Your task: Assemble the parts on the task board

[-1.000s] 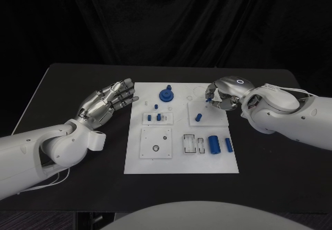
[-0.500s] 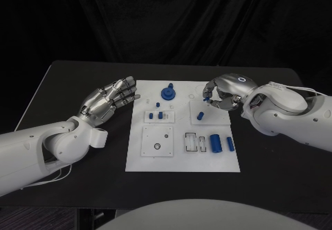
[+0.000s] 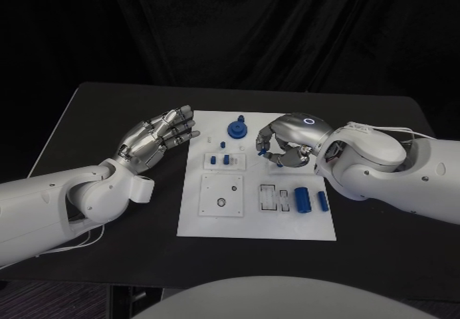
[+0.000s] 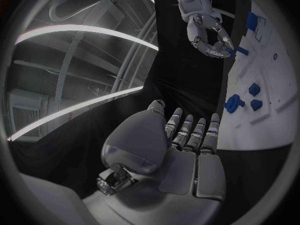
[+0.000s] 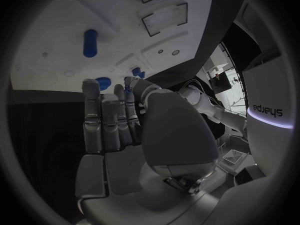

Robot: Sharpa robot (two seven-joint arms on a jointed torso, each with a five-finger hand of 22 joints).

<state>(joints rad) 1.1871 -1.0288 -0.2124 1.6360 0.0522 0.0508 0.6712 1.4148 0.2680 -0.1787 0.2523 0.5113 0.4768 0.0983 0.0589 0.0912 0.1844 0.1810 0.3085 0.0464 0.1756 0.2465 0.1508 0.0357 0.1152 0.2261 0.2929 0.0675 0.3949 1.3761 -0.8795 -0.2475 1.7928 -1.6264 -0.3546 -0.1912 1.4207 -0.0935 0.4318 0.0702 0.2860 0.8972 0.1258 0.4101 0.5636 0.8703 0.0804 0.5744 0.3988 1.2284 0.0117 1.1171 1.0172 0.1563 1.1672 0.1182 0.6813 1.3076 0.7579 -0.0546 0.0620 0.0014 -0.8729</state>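
Note:
The white task board (image 3: 257,219) lies mid-table. My right hand (image 3: 288,138) hovers over its upper middle and pinches a small blue peg (image 3: 262,151) at its fingertips; the left wrist view shows that hand (image 4: 209,32) with the peg (image 4: 240,50) sticking out. A blue knob (image 3: 236,128) stands near the far edge. Small blue pegs (image 3: 213,159) stand in a plate left of centre. Two blue cylinders (image 3: 300,199) lie at the right. My left hand (image 3: 153,138) hangs beside the board's left edge, fingers spread, holding nothing.
A square plate with a round hole (image 3: 221,196) and two rectangular slots (image 3: 273,197) occupy the board's near half. Black table (image 3: 106,106) surrounds the board on every side. Dark curtain behind the far edge.
My right hand has carried the small blue peg leftward, from the board's right part to above its upper middle. The left hand has hardly moved. The camera has shifted slightly.

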